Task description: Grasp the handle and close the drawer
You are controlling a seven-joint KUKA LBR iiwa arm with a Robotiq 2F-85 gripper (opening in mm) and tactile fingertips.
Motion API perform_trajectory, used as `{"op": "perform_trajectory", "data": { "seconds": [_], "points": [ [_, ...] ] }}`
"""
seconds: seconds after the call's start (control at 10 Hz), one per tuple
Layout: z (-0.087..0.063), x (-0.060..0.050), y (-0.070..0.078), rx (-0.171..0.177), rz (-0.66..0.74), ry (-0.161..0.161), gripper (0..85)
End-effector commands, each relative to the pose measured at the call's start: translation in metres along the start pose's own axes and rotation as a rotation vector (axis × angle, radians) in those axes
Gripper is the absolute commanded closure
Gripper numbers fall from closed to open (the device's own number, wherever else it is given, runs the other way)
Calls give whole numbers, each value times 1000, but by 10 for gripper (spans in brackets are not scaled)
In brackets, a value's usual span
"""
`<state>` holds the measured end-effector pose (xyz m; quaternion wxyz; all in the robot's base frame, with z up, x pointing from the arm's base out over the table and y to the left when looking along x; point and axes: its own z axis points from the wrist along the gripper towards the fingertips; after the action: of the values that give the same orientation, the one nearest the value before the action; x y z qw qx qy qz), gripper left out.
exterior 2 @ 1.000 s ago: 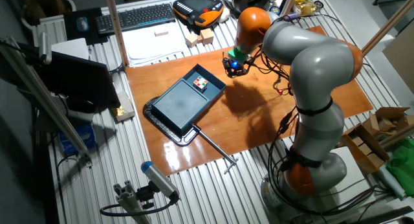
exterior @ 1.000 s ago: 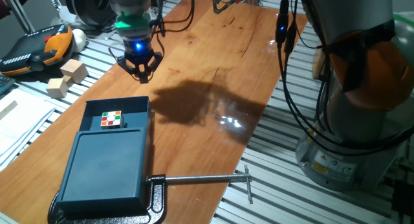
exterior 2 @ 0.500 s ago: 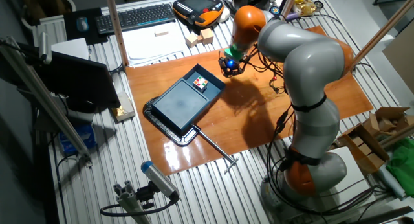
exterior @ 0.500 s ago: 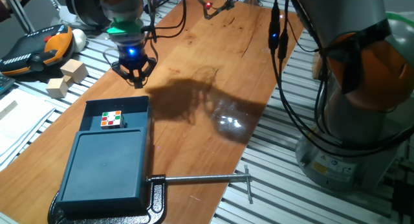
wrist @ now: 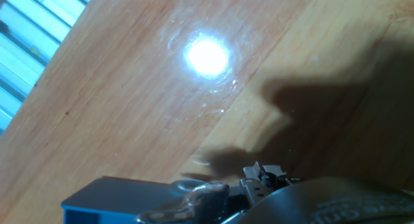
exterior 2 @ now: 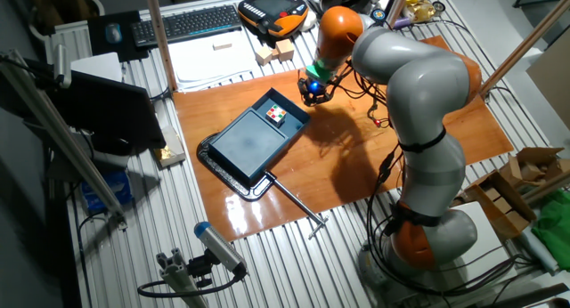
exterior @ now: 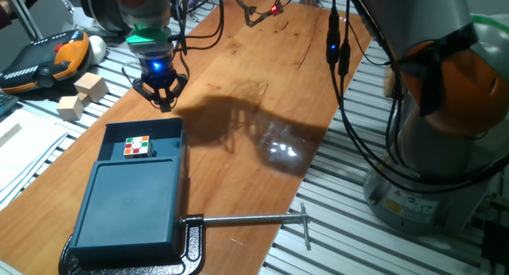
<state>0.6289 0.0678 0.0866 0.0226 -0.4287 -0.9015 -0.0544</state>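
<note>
The drawer [exterior: 163, 140] is a dark teal tray pulled out of its matching flat-topped box [exterior: 131, 207], and a colourful cube [exterior: 137, 146] lies in it. The handle [exterior: 145, 125] is on the drawer's narrow front wall, facing my gripper. My gripper [exterior: 164, 102] hovers just beyond that wall, a little above the wood, with a blue light on it. Its fingers slant toward each other; I cannot tell whether the tips touch. In the other fixed view the gripper [exterior 2: 312, 97] is right of the drawer [exterior 2: 283, 105]. In the hand view a teal edge [wrist: 103, 197] shows at the bottom left.
A black clamp [exterior: 191, 242] with a long silver rod [exterior: 246, 220] holds the box at the table's front. Wooden blocks [exterior: 82, 96] and an orange-black pendant [exterior: 48, 56] lie left of the wooden tabletop [exterior: 270, 84]. Cables [exterior: 342, 60] hang at the right.
My gripper has moved left along the table, from right of the drawer's front to almost in line with it. The drawer, box and cube have not moved.
</note>
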Motion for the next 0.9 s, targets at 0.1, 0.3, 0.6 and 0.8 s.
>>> {"op": "perform_trajectory", "data": {
  "seconds": [0.1, 0.3, 0.6, 0.8],
  "points": [
    [0, -1, 0, 4, -9, -6, 830],
    [1, -1, 0, 21, -31, -18, 830],
    [1, -1, 0, 24, -71, -40, 830],
    [1, -1, 0, 47, -81, -38, 830]
  ]
}}
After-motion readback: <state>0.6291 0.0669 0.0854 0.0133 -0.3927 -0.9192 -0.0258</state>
